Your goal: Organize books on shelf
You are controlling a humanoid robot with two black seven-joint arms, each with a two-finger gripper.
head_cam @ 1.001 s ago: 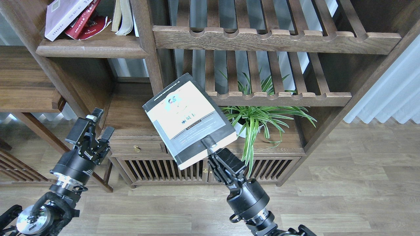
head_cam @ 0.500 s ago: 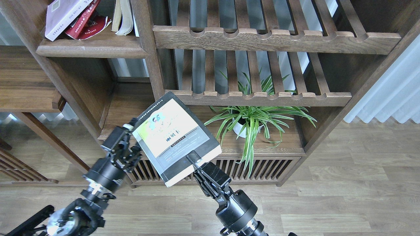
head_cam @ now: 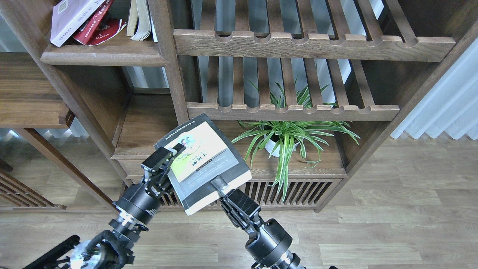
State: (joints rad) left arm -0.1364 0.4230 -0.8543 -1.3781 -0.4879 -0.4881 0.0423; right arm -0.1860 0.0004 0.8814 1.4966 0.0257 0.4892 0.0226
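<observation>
The black book with the yellow-green panel (head_cam: 203, 157) hangs tilted in the air in front of the bookcase. My right gripper (head_cam: 220, 185) is shut on its lower edge. My left gripper (head_cam: 170, 157) is at the book's left edge with one finger lying over the cover; the other finger is hidden beneath. The white-lavender book (head_cam: 73, 18) and the red book (head_cam: 98, 26) lean at a slant on the solid dark wood shelf (head_cam: 104, 56) at the top left.
A pale open-paged book (head_cam: 140, 20) stands on the same shelf by the upright post. Slatted racks (head_cam: 298, 43) fill the middle. A potted spider plant (head_cam: 287, 138) stands on the low cabinet (head_cam: 145, 127). A curtain hangs at the right.
My left arm has swung right until its gripper reached the book's left edge. My right gripper has carried the book down and to the left.
</observation>
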